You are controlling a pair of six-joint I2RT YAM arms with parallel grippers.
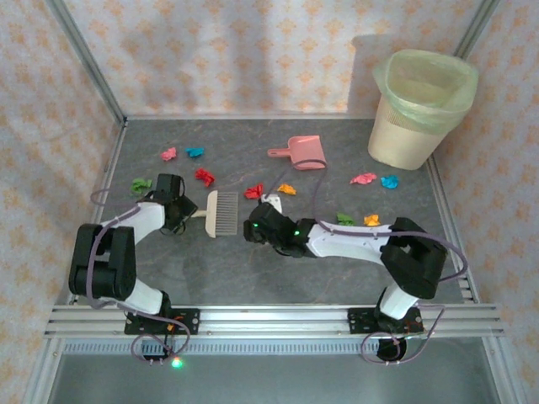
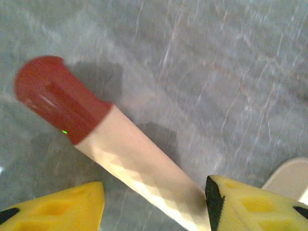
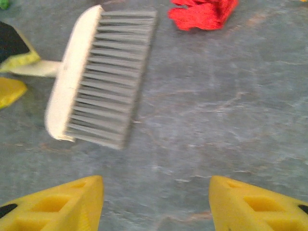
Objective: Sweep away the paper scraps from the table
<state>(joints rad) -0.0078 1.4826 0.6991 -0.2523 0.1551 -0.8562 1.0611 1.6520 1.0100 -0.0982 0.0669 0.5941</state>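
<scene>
Paper scraps [image 1: 205, 176] are all loose on the desk [image 1: 253, 278], nothing swept yet, so I'd say we're at the very first step: getting hold of the brush.

Biggest to smallest. One dark grey stone-look desk with aluminium rails. One cream waste bin [image 1: 417, 114] with a green liner sits in the far right corner. Two arms reach in from the near edge. One hand brush [image 1: 222, 212] lies flat mid-left, bristles pointing right, with a red cap on the end of its handle. One pink dustpan [image 1: 299, 151] sits further back, well apart from both arms.

The left tool [image 2: 155, 207] straddles the brush handle with its jaws spread. One finger touches the handle, there's a gap on the other side, so it isn't clamped. The right tool [image 3: 156, 202] is spread wide too, holding nothing, hovering over bare desk just beside the bristles.

Scrap count: ten, two each of pink, blue, green, red and orange. Five are on the left half around the brush, one lies about mid-desk, and four are on the right nearer the bin.

Next up, I reckon: the left tool closes square on the handle and lifts it without the brush twisting, while the right one probably goes for the brush's head.
</scene>
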